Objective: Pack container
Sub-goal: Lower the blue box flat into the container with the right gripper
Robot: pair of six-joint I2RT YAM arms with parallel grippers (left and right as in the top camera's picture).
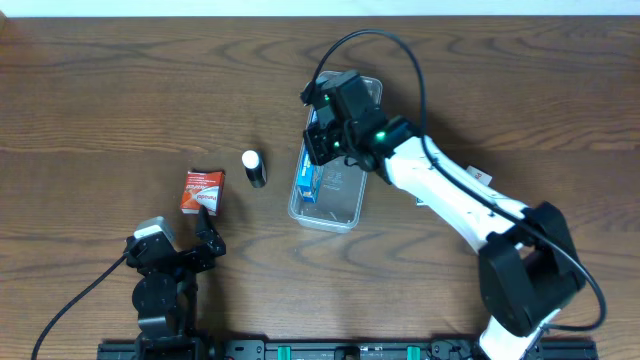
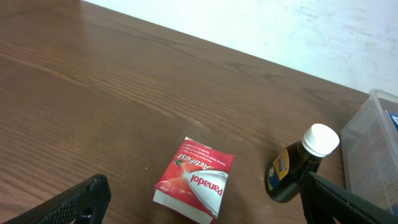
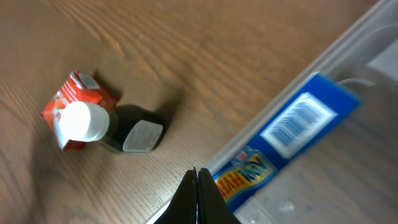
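Note:
The clear plastic container (image 1: 340, 205) lies mid-table, with a blue box (image 1: 308, 178) inside along its left wall; the box also shows in the right wrist view (image 3: 292, 134). A red Panadol box (image 1: 202, 190) and a dark bottle with a white cap (image 1: 254, 167) stand left of it, both also in the left wrist view: the box (image 2: 194, 180), the bottle (image 2: 298, 167). My right gripper (image 3: 197, 180) is shut and empty, hovering over the container's left rim (image 3: 292, 93). My left gripper (image 2: 205, 205) is open, raised above the table in front of the Panadol box.
Bare wood-grain table (image 1: 120, 90) all around. A white wall (image 2: 311, 31) stands beyond the far table edge.

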